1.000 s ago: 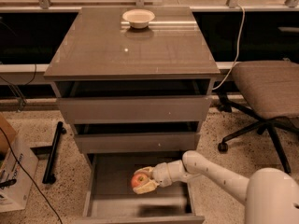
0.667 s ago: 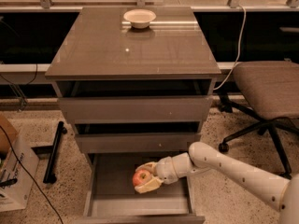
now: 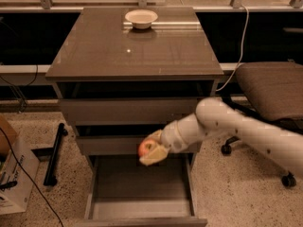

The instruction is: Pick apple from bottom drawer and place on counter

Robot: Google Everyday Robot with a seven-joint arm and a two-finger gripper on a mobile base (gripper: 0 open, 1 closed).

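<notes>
The apple (image 3: 146, 147), small and red-orange, is held in my gripper (image 3: 152, 150), which is shut on it. The gripper and apple hang in the air in front of the middle drawer front, above the open bottom drawer (image 3: 142, 186). The drawer's flat floor shows nothing on it. The counter (image 3: 135, 51) is the glossy grey-brown top of the cabinet, well above the gripper. My white arm (image 3: 236, 126) reaches in from the right.
A cream bowl (image 3: 141, 18) stands at the back middle of the counter. An office chair (image 3: 272, 91) stands to the right of the cabinet. A cardboard box (image 3: 12, 174) and a black bar (image 3: 54, 152) lie on the floor at the left.
The gripper has lifted the apple up out of the bottom drawer to the height of the middle drawer front. The arm has risen with it.
</notes>
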